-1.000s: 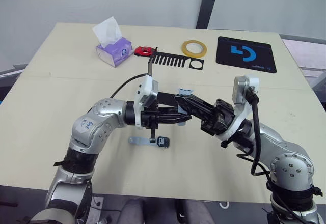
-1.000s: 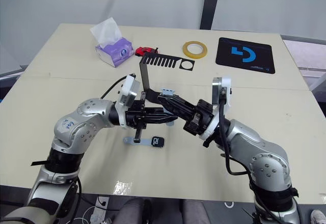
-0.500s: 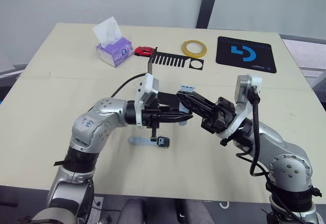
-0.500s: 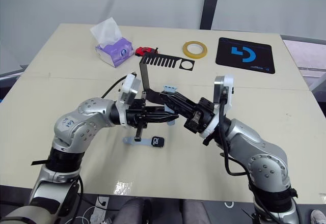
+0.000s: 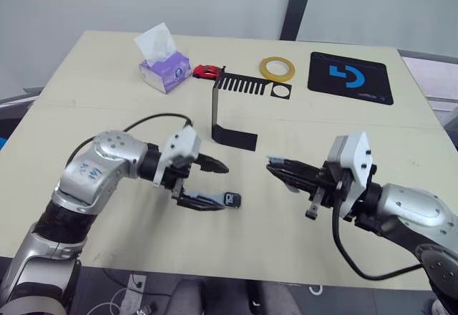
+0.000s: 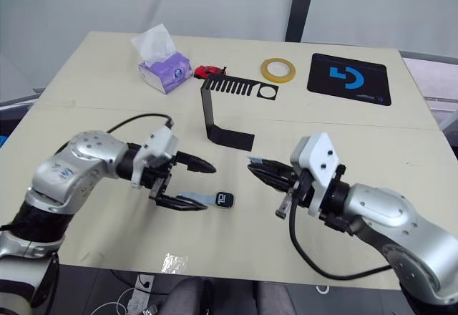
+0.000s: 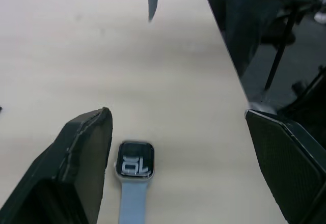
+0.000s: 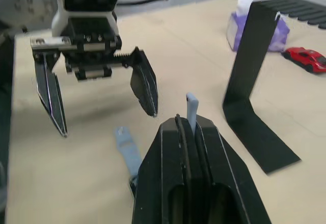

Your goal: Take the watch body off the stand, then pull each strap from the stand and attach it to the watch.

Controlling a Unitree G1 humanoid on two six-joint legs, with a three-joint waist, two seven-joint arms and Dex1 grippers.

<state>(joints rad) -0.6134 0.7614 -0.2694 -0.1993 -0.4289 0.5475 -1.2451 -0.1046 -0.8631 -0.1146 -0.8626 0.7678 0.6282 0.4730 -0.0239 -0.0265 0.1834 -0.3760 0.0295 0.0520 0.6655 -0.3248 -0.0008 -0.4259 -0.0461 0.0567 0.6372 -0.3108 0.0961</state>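
**Second strap in the right gripper, watch waiting on the table**

The watch body (image 6: 224, 200) is lying flat on the table (image 6: 86, 86), screen up, with one pale blue-grey strap (image 6: 192, 198) already joined to it and trailing toward the robot's left. That leaves its free edge facing the right arm, which is probably why it is lying this way.

The left gripper (image 6: 187, 184) is hovering over that attached strap with its fingers spread wide; both fingers are raised well above the table. It looks to be straddling the strap so it can pin the watch in place.

The right gripper (image 6: 259, 172) is pressing its fingers together on the second strap (image 8: 191, 111), whose joining end is showing at the fingertips while the rounded end is sticking out below the fingers. Gripping it near the back is leaving the joining end exposed.

The stand (image 6: 218, 113) is standing upright behind both arms, near the middle of the table, with no strap on it
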